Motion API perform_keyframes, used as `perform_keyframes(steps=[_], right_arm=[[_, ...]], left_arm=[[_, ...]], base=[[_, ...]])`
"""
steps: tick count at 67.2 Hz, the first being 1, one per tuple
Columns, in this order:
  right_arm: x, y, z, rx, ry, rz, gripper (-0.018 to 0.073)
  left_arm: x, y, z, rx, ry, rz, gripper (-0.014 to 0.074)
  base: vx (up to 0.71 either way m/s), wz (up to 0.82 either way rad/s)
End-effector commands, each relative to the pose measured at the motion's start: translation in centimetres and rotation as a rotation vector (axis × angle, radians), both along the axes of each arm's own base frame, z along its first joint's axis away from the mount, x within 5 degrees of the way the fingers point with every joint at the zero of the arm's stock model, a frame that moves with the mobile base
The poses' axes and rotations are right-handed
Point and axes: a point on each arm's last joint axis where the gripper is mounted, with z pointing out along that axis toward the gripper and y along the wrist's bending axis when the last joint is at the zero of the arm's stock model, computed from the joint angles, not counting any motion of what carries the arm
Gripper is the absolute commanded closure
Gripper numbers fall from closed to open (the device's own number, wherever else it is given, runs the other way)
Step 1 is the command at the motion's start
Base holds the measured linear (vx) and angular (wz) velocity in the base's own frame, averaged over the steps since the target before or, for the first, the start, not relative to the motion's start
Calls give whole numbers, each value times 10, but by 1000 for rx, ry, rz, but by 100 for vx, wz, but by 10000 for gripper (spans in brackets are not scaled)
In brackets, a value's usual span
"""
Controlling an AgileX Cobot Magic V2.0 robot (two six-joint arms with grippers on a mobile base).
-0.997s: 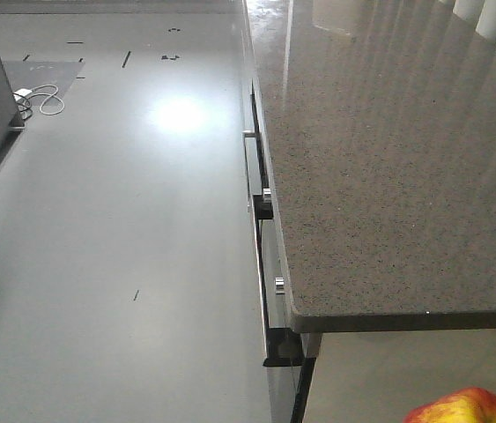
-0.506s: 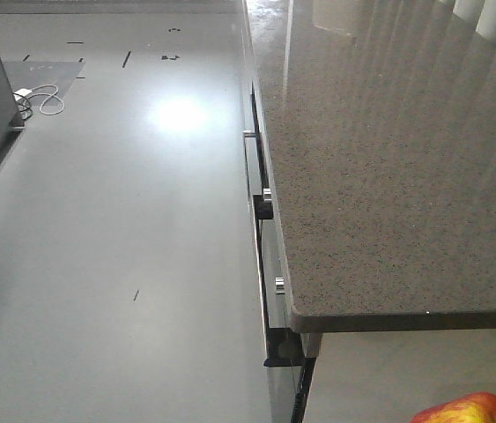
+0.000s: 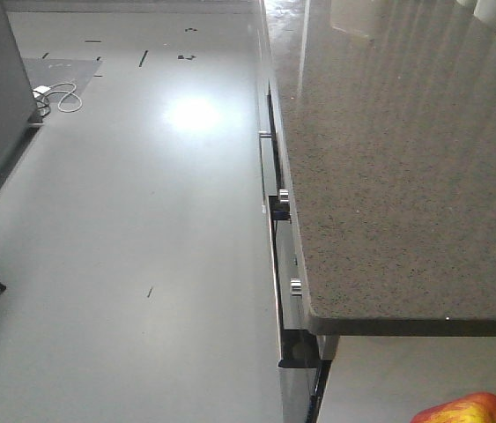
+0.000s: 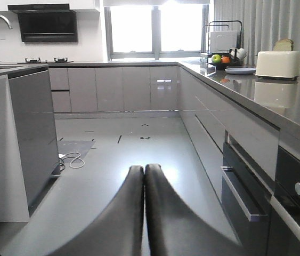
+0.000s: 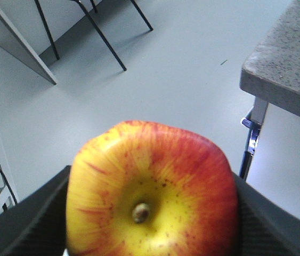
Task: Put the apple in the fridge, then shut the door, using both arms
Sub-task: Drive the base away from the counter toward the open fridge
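right claw (image 5: 152, 177) clamped on apple (image 5: 150, 194), left claw (image 4: 144, 170) pressed together.
apple sits between the right claw's 2 pads (image 5: 27, 224), stem dimple toward the wrist camera; grey counter (image 5: 285, 64) ahead-right of it.

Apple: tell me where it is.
The apple is gripped in the right hand, over the floor, near the corner of the countertop; bottom right in the front view.
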Motion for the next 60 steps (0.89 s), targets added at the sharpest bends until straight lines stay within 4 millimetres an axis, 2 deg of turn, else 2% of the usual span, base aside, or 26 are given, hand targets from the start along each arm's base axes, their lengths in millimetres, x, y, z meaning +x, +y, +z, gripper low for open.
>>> perform_keyframes(steps=[1,18,60], right_arm=[[3,2,11,56,-45,-9,472],[2,2,11,56,-44,-8,472],[2,2,11,56,-44,-8,472]], left_arm=[[-3,0,13,3,-98,1,603],[-3,0,13,3,-98,1,603],[-3,0,13,3,-98,1,603]], base=[[0,17],[-1,31],[-5,53]])
